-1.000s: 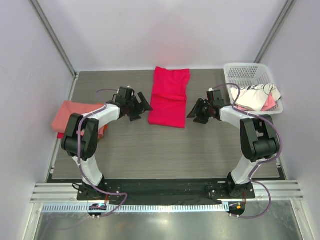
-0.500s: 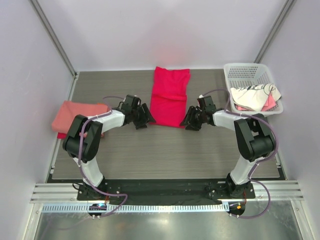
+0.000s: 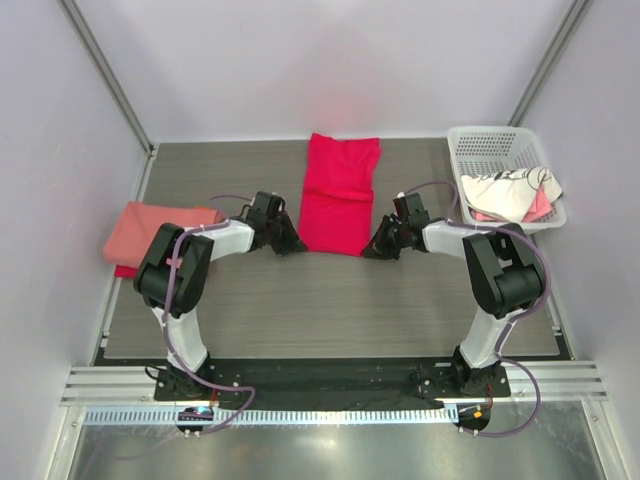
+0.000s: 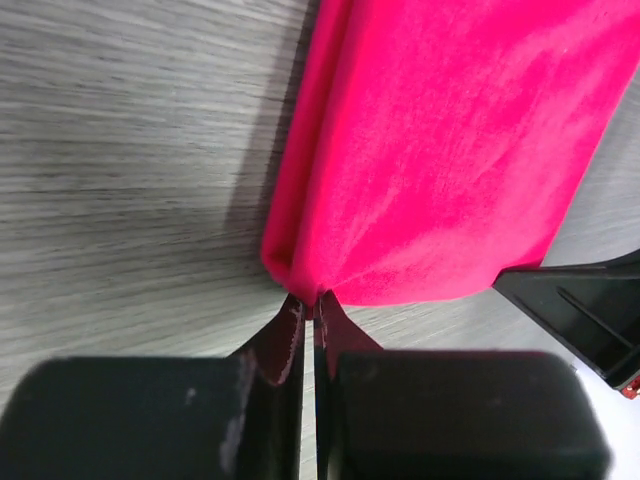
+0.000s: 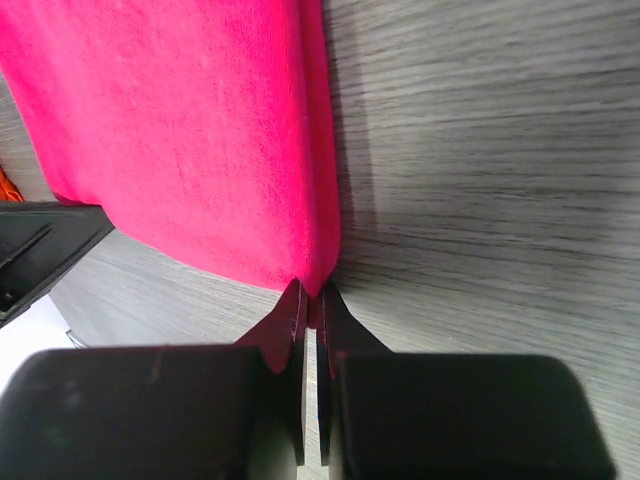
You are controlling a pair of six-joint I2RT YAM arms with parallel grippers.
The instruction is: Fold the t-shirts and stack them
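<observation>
A bright crimson t-shirt [image 3: 338, 192] lies folded into a long strip down the middle of the table. My left gripper [image 3: 297, 243] is shut on its near left corner [image 4: 300, 285]. My right gripper [image 3: 366, 250] is shut on its near right corner [image 5: 318, 275]. A salmon-pink t-shirt [image 3: 150, 226] lies folded at the table's left edge, on top of a red one [image 3: 121, 269] that shows only at its near edge. A white dark-printed t-shirt [image 3: 508, 193] sits crumpled in the basket at the back right.
The white lattice basket [image 3: 485, 146] stands at the back right corner. Grey walls and metal posts close off the table's back and sides. Wood-grain tabletop [image 3: 330, 310] stretches between the crimson shirt and the arm bases.
Both grippers moved inward to the crimson shirt's near corners and closed on them; a second ago they stood open, apart from the cloth.
</observation>
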